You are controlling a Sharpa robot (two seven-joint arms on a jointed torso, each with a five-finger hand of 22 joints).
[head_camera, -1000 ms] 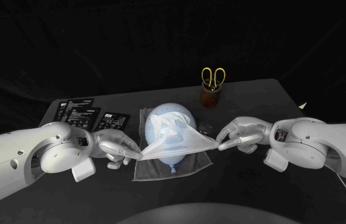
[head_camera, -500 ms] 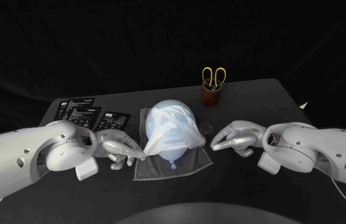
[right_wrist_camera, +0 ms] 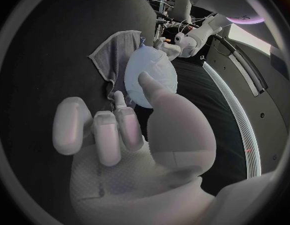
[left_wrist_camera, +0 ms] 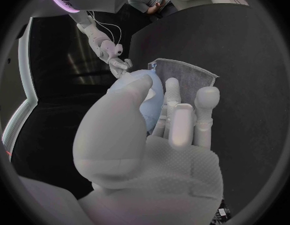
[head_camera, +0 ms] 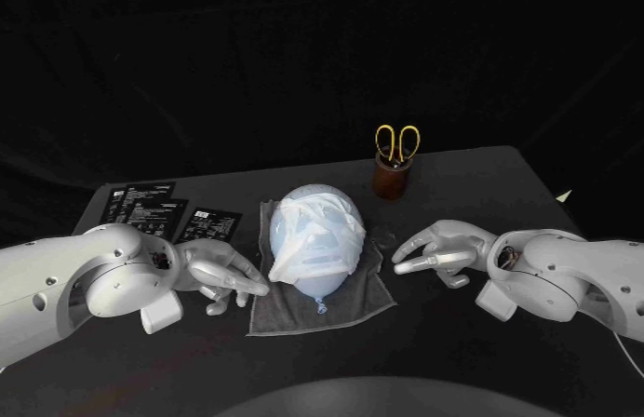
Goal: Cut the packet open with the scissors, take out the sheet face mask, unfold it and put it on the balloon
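The pale blue balloon (head_camera: pixel 306 291) lies on a grey cloth (head_camera: pixel 360 298) at the table's middle. The white sheet mask (head_camera: pixel 319 231) is draped over the balloon, its eye and mouth holes facing up. My left hand (head_camera: pixel 221 270) hovers beside the mask's lower left corner, fingers apart, fingertips right at the mask's edge. My right hand (head_camera: pixel 436 252) hovers just right of the balloon with bent fingers and holds nothing. The left wrist view has the balloon (left_wrist_camera: pixel 151 92) past my left hand (left_wrist_camera: pixel 163 135); the right wrist view has the balloon (right_wrist_camera: pixel 151 72) past my right hand (right_wrist_camera: pixel 132 130).
Yellow-handled scissors (head_camera: pixel 396 142) stand in a brown cup (head_camera: pixel 389 182) behind the balloon. Several black packets (head_camera: pixel 151 208) lie at the table's back left. The cloth (right_wrist_camera: pixel 110 52) spreads under the balloon.
My right hand has let go of the mask. The mask, stretched between both hands before, now lies slack over the balloon.
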